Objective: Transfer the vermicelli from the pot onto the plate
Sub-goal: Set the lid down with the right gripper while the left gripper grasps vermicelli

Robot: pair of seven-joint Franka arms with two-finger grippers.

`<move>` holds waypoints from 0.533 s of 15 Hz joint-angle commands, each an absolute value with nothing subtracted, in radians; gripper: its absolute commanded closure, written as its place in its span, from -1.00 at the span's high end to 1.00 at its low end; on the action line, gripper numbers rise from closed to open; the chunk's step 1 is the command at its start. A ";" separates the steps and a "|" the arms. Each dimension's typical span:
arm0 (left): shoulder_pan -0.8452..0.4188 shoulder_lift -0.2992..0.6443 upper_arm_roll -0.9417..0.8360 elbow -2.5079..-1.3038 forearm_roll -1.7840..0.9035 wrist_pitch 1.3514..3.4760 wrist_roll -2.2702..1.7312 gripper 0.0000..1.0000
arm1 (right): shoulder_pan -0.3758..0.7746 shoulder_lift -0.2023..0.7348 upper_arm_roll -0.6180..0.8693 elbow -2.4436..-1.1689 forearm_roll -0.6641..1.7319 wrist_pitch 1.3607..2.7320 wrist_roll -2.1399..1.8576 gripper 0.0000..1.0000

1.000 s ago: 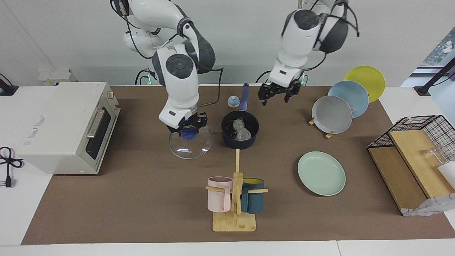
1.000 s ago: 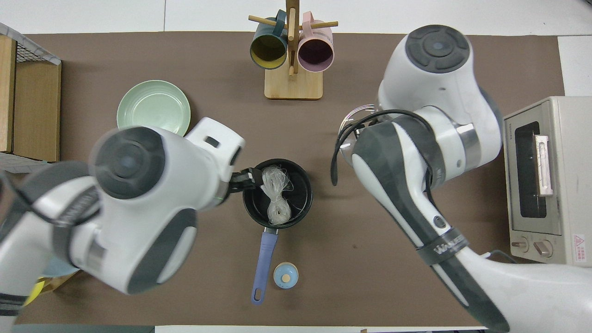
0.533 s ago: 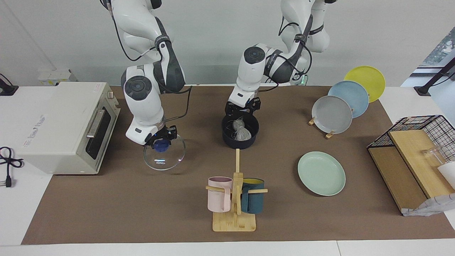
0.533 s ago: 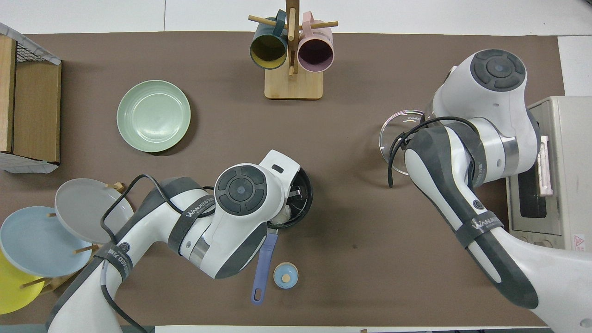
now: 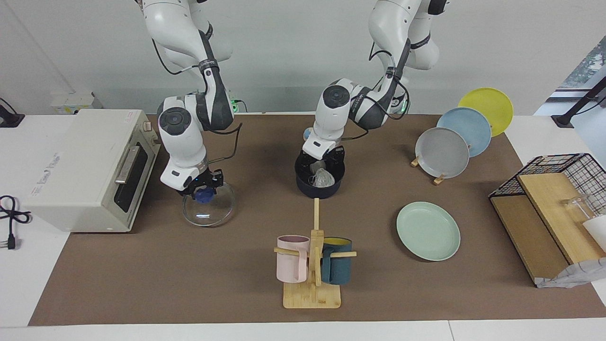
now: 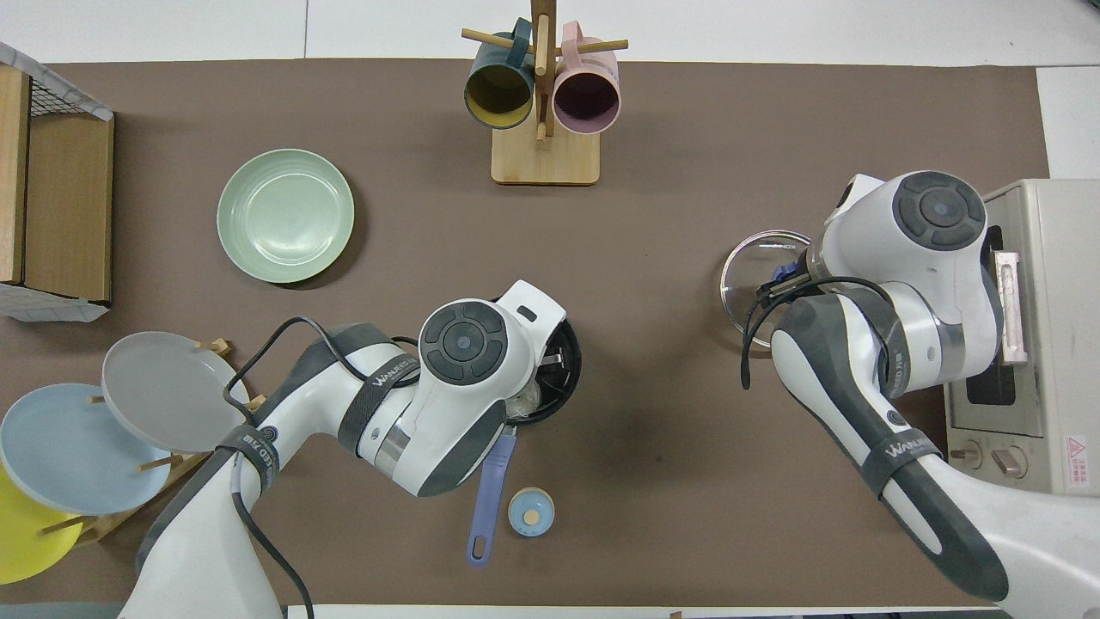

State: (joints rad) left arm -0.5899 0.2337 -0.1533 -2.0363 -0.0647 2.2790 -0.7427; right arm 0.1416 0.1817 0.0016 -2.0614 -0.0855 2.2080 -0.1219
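Observation:
The dark navy pot (image 5: 319, 190) stands mid-table, its blue handle (image 6: 488, 494) pointing toward the robots. The whitish vermicelli (image 5: 323, 178) lies inside it, mostly hidden under my arm in the overhead view. My left gripper (image 5: 324, 166) is down inside the pot, fingers open on either side of the vermicelli. The mint-green plate (image 5: 428, 230) lies bare, farther from the robots and toward the left arm's end; it also shows in the overhead view (image 6: 285, 215). My right gripper (image 5: 202, 191) is shut on the blue knob of the glass lid (image 5: 209, 210), held low beside the toaster oven.
A toaster oven (image 5: 90, 166) stands at the right arm's end. A wooden mug rack (image 5: 313, 265) with a pink and a teal mug stands farther out than the pot. Grey (image 5: 442, 152), blue and yellow plates lean in a rack. A small blue knobbed piece (image 6: 530, 511) lies beside the pot handle. A wire basket (image 5: 549, 208) stands at the left arm's end.
My left gripper came from the plates' side, over the pot, and dropped into it. My right arm carried the glass lid away from the pot toward the oven and lowered it.

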 commanded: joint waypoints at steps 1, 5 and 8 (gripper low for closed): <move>-0.600 0.245 -0.141 -2.049 -0.051 2.319 -0.707 0.75 | 0.127 0.143 0.014 -2.128 -0.100 2.267 -0.130 0.04; -0.595 0.244 -0.141 -2.039 -0.051 2.309 -0.678 -1.00 | 0.127 0.155 0.014 -2.129 -0.100 2.280 -0.135 0.43; -0.574 0.224 -0.141 -2.016 -0.052 2.255 -0.675 -1.00 | 0.124 0.156 0.014 -2.100 -0.097 2.250 -0.132 1.00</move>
State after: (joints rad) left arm -0.5850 0.2465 -0.1487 -2.0298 -0.0630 2.2936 -0.6916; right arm 0.1415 0.1763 0.0028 -2.1044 -0.0856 2.2601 -0.1219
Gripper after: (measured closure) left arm 0.749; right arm 0.101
